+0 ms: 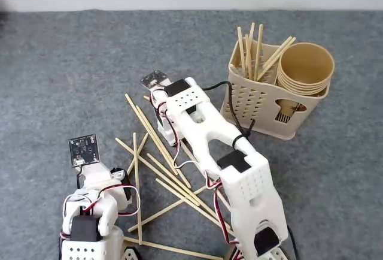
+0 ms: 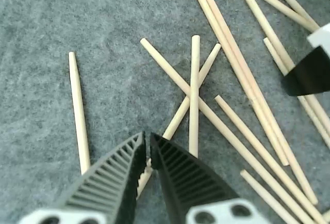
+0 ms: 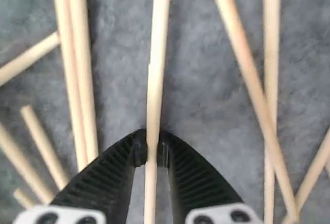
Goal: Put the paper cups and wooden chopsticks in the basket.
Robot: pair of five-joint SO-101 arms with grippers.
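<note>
Several wooden chopsticks (image 1: pixel 157 163) lie scattered and crossed on the grey carpet between the two arms. My right gripper (image 3: pixel 151 142) is low over the pile, shut on one chopstick (image 3: pixel 158 53) that runs straight out between its fingers. My left gripper (image 2: pixel 147 140) hangs shut above the carpet, nothing held; a loose chopstick (image 2: pixel 178 114) passes underneath its tips. The beige slotted basket (image 1: pixel 254 105) stands at the right rear. It holds a stack of paper cups (image 1: pixel 306 68) and several upright chopsticks (image 1: pixel 251 50).
The right arm (image 1: pixel 206 131) stretches across the middle of the pile, its black cable running beside the basket. The left arm (image 1: pixel 90 209) sits folded at the near left edge. A black and white part of the other arm (image 2: pixel 309 69) appears in the left wrist view.
</note>
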